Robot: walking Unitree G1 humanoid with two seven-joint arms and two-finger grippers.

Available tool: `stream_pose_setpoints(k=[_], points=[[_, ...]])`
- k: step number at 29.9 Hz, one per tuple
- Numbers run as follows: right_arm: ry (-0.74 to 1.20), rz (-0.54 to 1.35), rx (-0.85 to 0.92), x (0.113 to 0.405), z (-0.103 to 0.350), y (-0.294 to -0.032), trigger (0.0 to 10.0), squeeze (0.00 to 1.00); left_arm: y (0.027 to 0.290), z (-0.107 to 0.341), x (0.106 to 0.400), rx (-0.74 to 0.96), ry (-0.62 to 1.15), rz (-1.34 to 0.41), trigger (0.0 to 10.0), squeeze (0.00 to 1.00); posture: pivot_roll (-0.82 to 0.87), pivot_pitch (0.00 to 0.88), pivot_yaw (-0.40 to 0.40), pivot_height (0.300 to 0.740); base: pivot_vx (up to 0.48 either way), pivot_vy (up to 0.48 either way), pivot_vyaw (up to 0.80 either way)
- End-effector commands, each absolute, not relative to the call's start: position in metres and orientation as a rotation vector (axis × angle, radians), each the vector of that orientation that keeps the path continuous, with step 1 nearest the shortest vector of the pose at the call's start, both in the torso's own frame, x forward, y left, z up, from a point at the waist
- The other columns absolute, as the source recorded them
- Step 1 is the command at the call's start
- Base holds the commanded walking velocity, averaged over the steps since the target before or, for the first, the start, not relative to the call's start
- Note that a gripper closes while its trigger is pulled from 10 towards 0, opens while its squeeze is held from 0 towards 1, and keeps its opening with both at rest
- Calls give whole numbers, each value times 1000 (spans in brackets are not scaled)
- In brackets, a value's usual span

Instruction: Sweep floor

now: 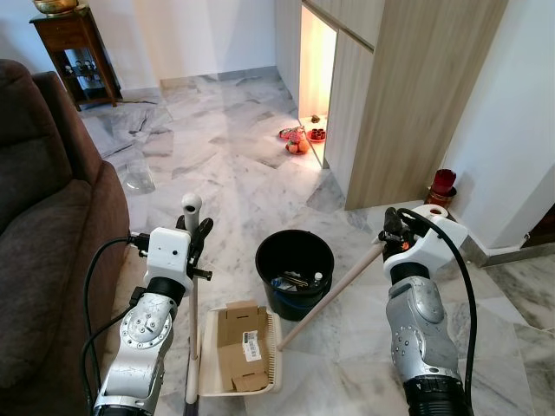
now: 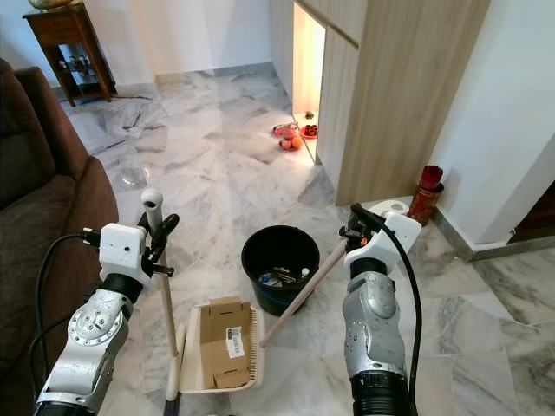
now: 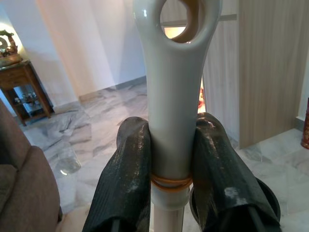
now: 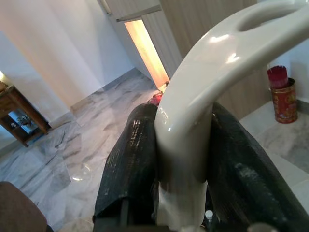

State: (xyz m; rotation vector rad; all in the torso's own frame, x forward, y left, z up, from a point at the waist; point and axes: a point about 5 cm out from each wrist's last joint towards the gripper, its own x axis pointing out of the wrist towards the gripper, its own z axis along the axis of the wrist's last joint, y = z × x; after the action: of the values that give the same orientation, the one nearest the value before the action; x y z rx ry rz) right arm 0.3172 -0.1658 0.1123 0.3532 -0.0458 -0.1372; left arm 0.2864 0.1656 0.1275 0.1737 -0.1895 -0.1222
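The left gripper (image 3: 171,164) is clenched around the upright white handle of the broom, gripping just below the handle's looped top, with an orange band visible at its fingers (image 3: 126,183). The dustpan sits flat on the grey-white marble floor (image 1: 225,165) right before the robot, and a flattened brown cardboard box (image 1: 240,342) with a white barcode label lies in its tray. Over on the other side, the right gripper (image 4: 181,159) is closed tight on the curved white handle top of the dustpan with the pale wooden stick (image 1: 334,295); that stick slants down from the gripper, passes just beside the round black plastic bucket (image 1: 295,260), and its lower end reaches the dustpan's right edge. The bucket stands just beyond the dustpan, with some small litter inside. A brown fabric sofa (image 1: 43,225) fills the robot's left, a tall light-wood cabinet (image 1: 408,87) rises on the right, and a red tin (image 1: 442,186) stands by the wall. A dark wooden side table (image 1: 78,52) stands far back, well apart.
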Motion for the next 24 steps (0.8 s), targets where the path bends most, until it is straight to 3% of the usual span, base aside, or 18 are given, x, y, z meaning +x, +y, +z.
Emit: stream_pose_setpoints(k=[1, 24], points=[[-148, -110, 345, 321, 136, -161, 10000, 0, 168, 135, 286, 196, -228, -114, 10000, 0, 143, 1, 62, 740, 0, 0, 0], [-256, 88, 266, 308, 176, -144, 10000, 0, 178, 138, 283, 264, -275, -36, 10000, 0, 141, 5, 58, 740, 0, 0, 0]])
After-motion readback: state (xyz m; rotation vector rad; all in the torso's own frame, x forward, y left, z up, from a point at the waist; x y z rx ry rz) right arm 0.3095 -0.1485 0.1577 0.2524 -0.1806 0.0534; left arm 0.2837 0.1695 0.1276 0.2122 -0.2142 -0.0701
